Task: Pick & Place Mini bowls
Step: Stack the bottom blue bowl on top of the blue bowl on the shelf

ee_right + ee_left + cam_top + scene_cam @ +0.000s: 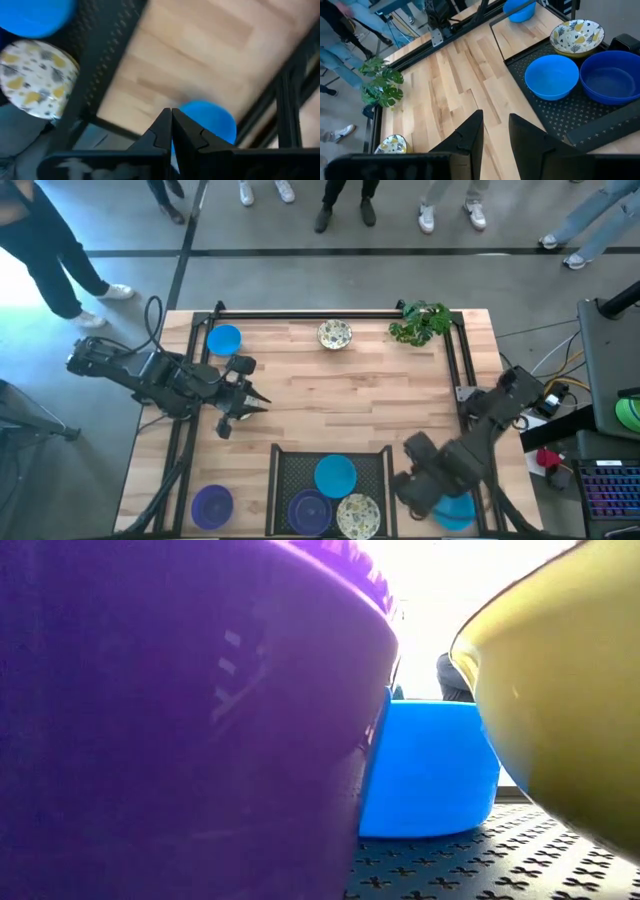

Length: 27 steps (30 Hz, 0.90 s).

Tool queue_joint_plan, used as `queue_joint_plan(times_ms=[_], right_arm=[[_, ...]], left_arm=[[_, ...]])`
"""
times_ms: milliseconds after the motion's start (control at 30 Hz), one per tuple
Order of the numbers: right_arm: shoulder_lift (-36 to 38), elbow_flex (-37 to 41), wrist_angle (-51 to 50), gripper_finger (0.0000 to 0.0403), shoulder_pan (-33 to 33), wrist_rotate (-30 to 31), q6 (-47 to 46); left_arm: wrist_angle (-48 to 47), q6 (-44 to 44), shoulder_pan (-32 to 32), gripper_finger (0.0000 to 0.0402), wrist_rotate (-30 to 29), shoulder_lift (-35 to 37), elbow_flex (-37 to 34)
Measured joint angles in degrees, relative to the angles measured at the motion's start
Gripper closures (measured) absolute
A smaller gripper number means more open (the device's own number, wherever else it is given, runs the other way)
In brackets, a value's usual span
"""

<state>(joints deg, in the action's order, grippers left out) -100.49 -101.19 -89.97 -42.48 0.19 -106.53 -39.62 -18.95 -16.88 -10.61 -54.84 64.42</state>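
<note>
A black mesh tray (285, 465) at the table's near edge holds a blue mini bowl (335, 475), a purple one (308, 510) and a cream speckled one (358, 515). Another purple bowl (212, 505) rests on the table left of the tray. A blue bowl (224, 340) and a cream bowl (335, 334) sit near the far edge. My right gripper (171, 116) is shut above a blue bowl (212, 120) by the near right corner, right of the tray. My left gripper (495, 125) is open over bare wood at mid-left. My right gripper has nothing between the two shut fingers, which come from above. Blue shows between the fingers farther back. The bowl rests on the table.
A leafy plant (420, 323) stands at the far right corner. A black metal frame (300, 315) runs around the table top. In the low view the tray's bowls fill the picture: purple (190, 720), blue (430, 770), cream (560, 690). People's legs show beyond the far edge.
</note>
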Motion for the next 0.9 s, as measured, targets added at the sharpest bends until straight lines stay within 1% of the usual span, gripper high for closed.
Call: queue_joint_plan(times_ms=[100, 233, 467, 600, 767, 900], right_arm=[[0.0, 1.1, 0.1, 0.0394, -3.1, -1.8, -6.8], [0.0, 1.8, 0.6, 0.0394, -6.4, -2.0, -13.3], [0.0, 4.5, 3.0, 0.0394, -10.4, -3.0, -19.2], [0.0, 7.2, 7.0, 0.0394, -11.6, -3.4, -19.9], [-0.1, 10.1, 10.3, 0.0392, -11.7, -3.3, -19.4], [-0.1, 11.3, 11.6, 0.0374, -11.7, -3.3, -19.1]], left_arm=[[1.0, -0.8, 0.0, 0.0305, 0.0, -0.4, 0.0], [2.1, -0.9, 0.0, 0.0305, 0.0, -0.9, 0.0], [2.5, -0.7, 0.0, 0.0305, 0.0, -1.2, 0.0], [3.8, -0.6, 0.0, 0.0305, 0.0, -1.2, 0.0], [5.2, -0.6, 0.0, 0.0305, 0.0, -1.2, 0.0], [5.1, -0.6, 0.0, 0.0305, 0.0, -1.2, 0.0]])
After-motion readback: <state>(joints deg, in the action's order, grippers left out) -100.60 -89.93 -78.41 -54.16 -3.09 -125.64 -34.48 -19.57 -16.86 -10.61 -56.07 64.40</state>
